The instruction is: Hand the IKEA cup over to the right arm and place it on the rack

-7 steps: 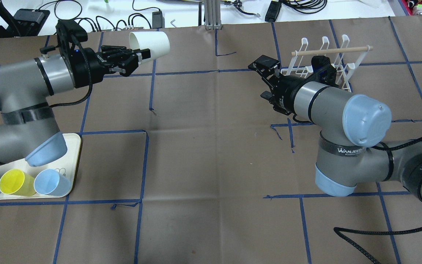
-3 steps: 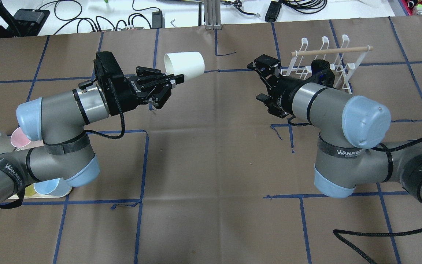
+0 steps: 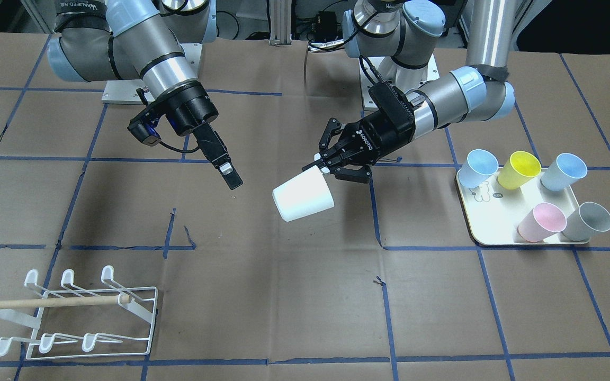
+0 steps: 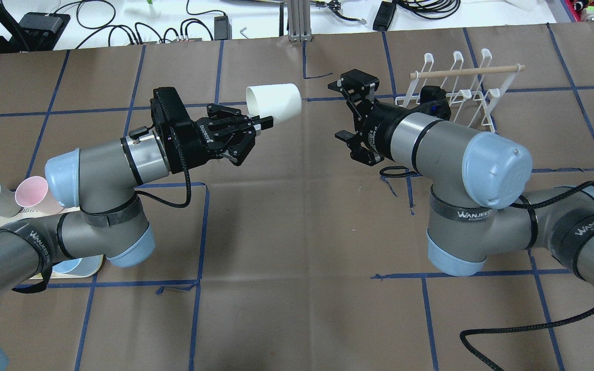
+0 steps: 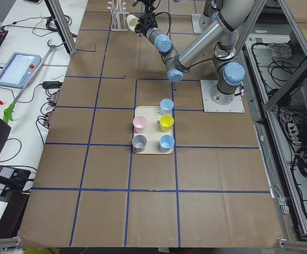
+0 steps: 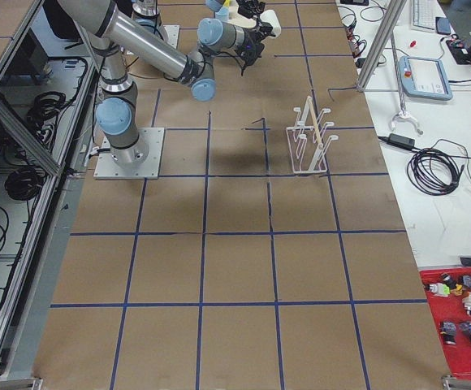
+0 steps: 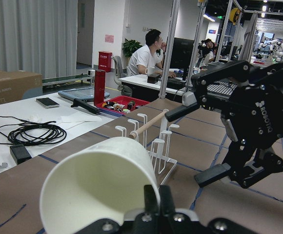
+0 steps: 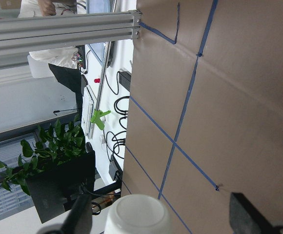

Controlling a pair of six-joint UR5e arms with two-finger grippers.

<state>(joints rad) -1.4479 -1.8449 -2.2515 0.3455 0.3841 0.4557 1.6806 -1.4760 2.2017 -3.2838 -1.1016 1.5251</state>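
cup (image 3: 303,195) is white, smooth, tapered plastic. it looks light, stiff and a bit slippery, and hangs sideways in mid-air over the table. the wire rack (image 3: 45,303) sits well apart. left gripper (image 3: 322,165) pinches the cup's rim, right gripper (image 3: 229,177) is spread wide nearby. i'd grab across the wall near the base.

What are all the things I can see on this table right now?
White plastic cup: one, white, held sideways above mid-table.
Small plastic cups: five; two pale blue, yellow, pink, grey; on the tray.
Rounded tray: one, cream, on the robot's left.
Wire drying rack: one, white with wooden dowel, on the robot's right.
Brown paper table cover: one, blue tape grid.
Left gripper: one, black, clawed, shut on the white cup.
Right gripper: one, black, flat-fingered, open, facing the cup.
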